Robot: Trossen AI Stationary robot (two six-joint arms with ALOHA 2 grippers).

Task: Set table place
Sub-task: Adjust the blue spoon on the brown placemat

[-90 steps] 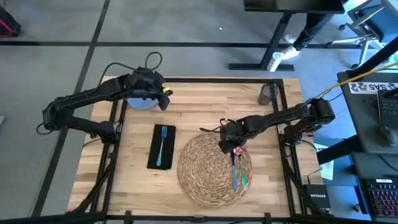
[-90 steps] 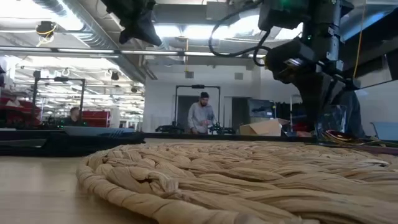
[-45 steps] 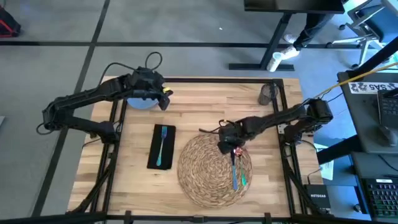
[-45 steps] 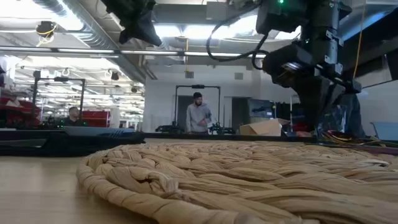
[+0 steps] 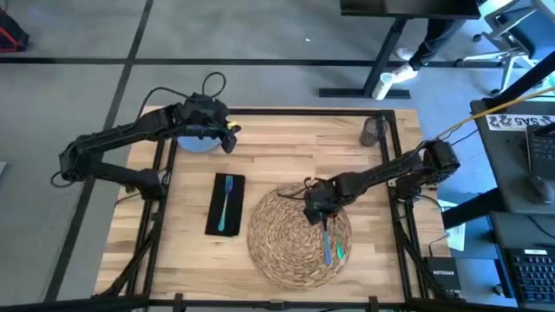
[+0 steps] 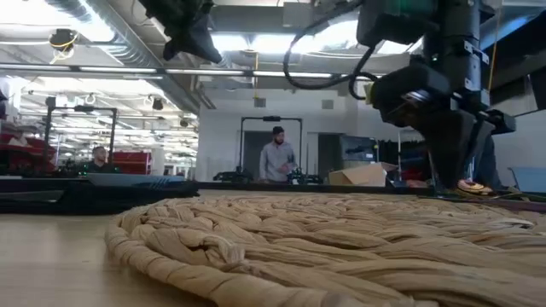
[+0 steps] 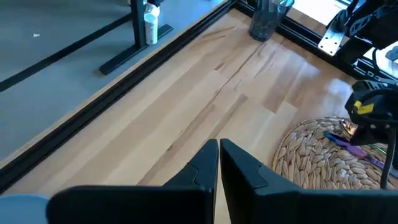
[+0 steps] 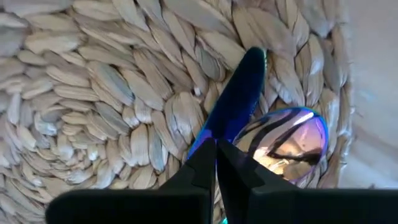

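Observation:
The woven placemat (image 5: 290, 238) lies on the table (image 5: 286, 152) at the near middle. A blue knife (image 8: 239, 99) and an iridescent spoon (image 8: 289, 140), the colourful cutlery (image 5: 330, 244), lie on the mat's right part. My right gripper (image 5: 317, 206) is shut, its tips pointing down at the cutlery's far end. The teal fork (image 5: 226, 201) lies on the black napkin (image 5: 225, 206) left of the mat. My left gripper (image 5: 229, 139) hangs shut above the far left, beside the pale blue plate (image 5: 192, 141). The grey cup (image 5: 375, 130) stands at the far right. My right gripper comes from above with its fingers (image 8: 202, 163) shut, over the blue knife's blade (image 8: 217, 127) beside the spoon's bowl. The knife and spoon lie flat on the mat. The fingertips hide the spot, so I cannot tell whether they touch the blade.
The black frame rail (image 5: 395, 165) runs along the table's right side, close to my right arm. Bare wood lies between the plate and the cup (image 7: 267, 18). People (image 6: 275, 160) stand far off in the room beyond the table.
My right gripper has moved toward the table's near edge and a little right, and lower, onto the cutlery's far end. The cutlery lies where it did.

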